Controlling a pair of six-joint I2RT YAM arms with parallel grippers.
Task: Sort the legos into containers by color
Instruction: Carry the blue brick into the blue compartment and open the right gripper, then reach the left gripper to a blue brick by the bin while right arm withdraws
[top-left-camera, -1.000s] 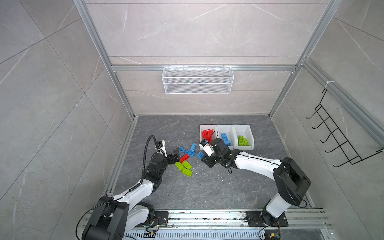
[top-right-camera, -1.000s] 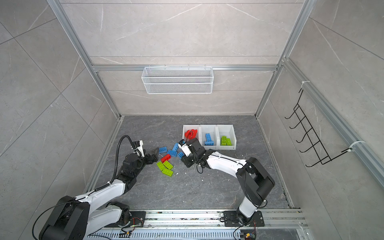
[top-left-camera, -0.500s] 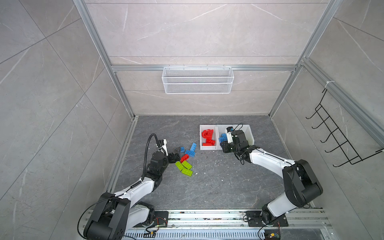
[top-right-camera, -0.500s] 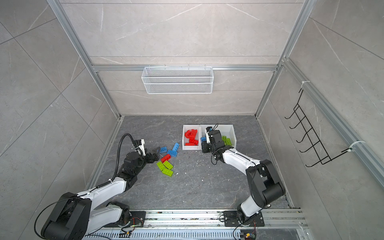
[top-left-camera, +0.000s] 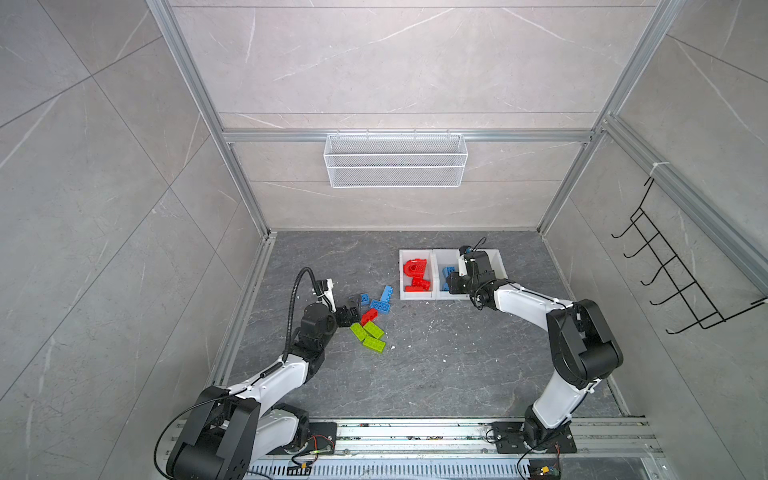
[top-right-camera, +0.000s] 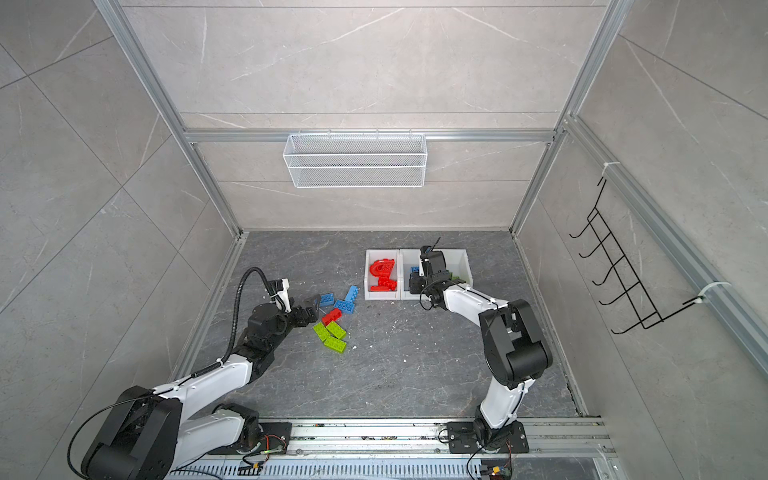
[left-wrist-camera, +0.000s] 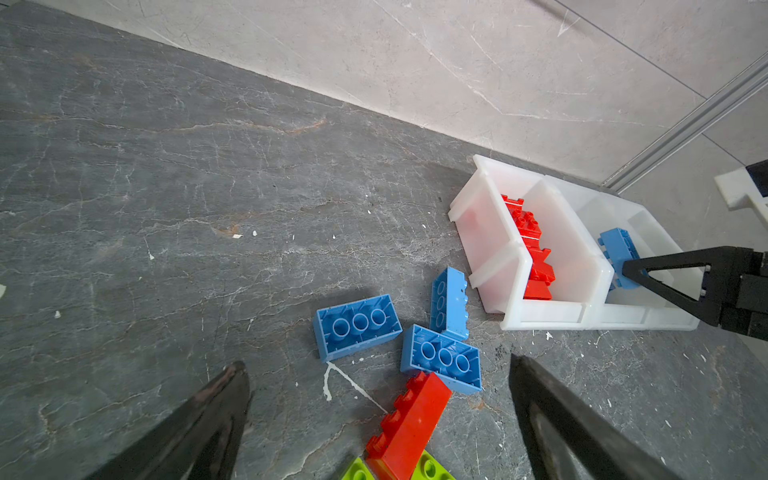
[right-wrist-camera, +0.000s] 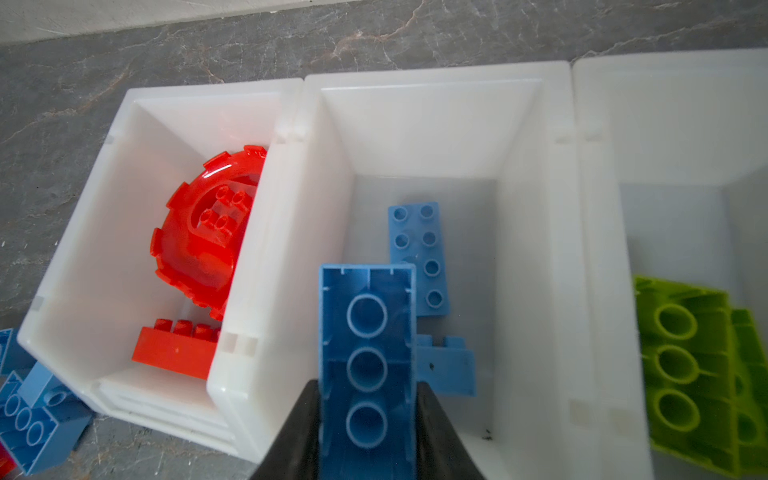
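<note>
My right gripper (right-wrist-camera: 368, 390) is shut on a blue brick (right-wrist-camera: 368, 353), held hollow side up over the middle bin of the three joined white containers (right-wrist-camera: 291, 137). That bin holds two blue bricks (right-wrist-camera: 419, 249). The left bin has a red arch piece (right-wrist-camera: 199, 241) and a red brick, the right bin green bricks (right-wrist-camera: 685, 365). My left gripper (left-wrist-camera: 378, 365) is open, low over the loose legos: three blue bricks (left-wrist-camera: 357, 326), a red brick (left-wrist-camera: 409, 428) and green bricks (top-left-camera: 368, 334). In both top views the right gripper (top-left-camera: 451, 284) (top-right-camera: 415, 286) hides most of the middle bin.
A white wire mesh basket (top-left-camera: 395, 166) hangs on the back wall and a black hook rack (top-left-camera: 673, 282) on the right wall. Aluminium rails run along the floor's edges. White flecks dot the dark stone floor (top-left-camera: 436, 361).
My right gripper has carried the blue brick from the loose pile to the right, to above the middle bin. The left arm has barely moved.
</note>
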